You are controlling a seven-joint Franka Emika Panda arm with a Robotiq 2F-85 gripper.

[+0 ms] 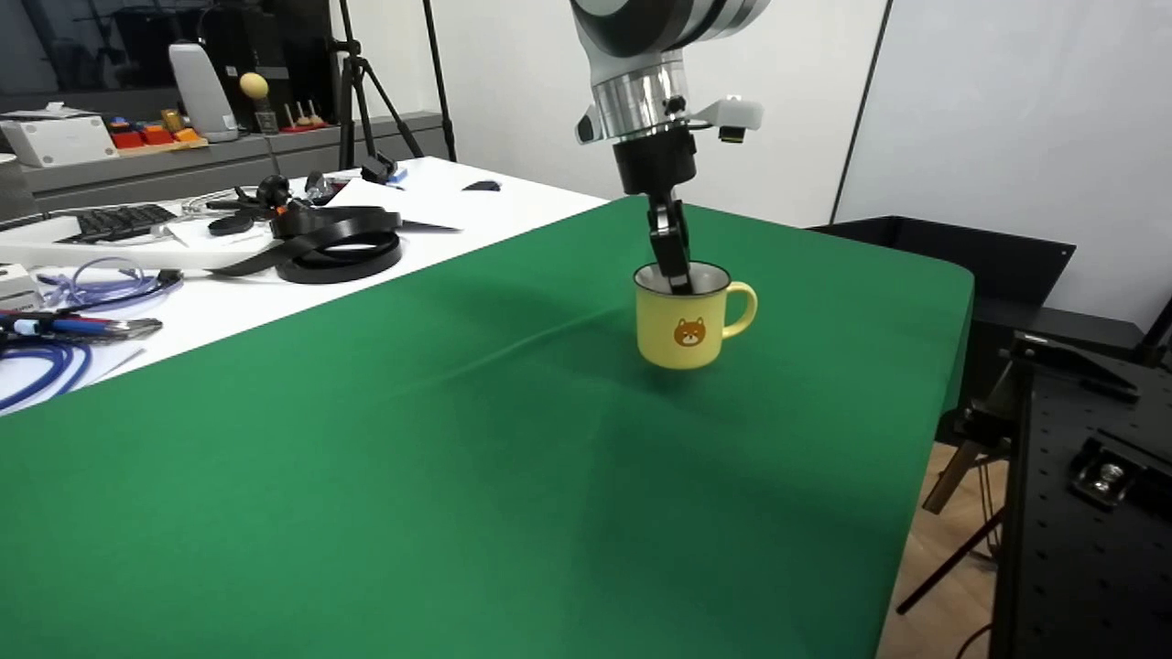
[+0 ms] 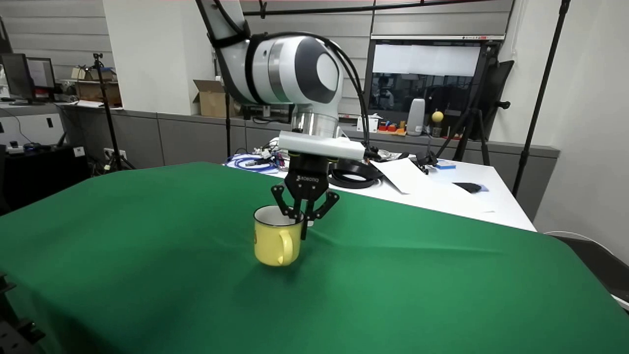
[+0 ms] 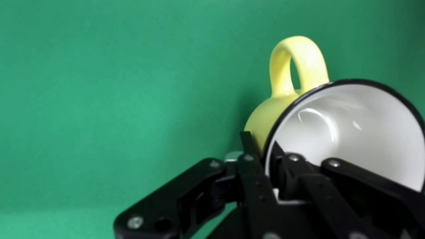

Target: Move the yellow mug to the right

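The yellow mug [image 1: 657, 325] is pale yellow with a dark rim, a white inside, a loop handle and a small brown bear face on its side. It stands roughly upright over the green cloth, and also shows in an exterior view [image 2: 268, 243] and in the wrist view [image 3: 345, 132]. My gripper [image 3: 261, 142] points down and is shut on the mug's wall at the rim, one finger inside and one outside. The gripper also shows in both exterior views [image 1: 678, 282] [image 2: 301, 225]. A shadow lies under the mug; I cannot tell whether its base touches the cloth.
The green cloth [image 1: 412, 513] covers the table. A white table [image 2: 471, 196] beside it bears cables, black tape rolls [image 1: 339, 256], a keyboard [image 1: 124, 222] and papers. A black perforated board [image 1: 1080, 549] stands beyond the cloth's edge. Tripods stand behind.
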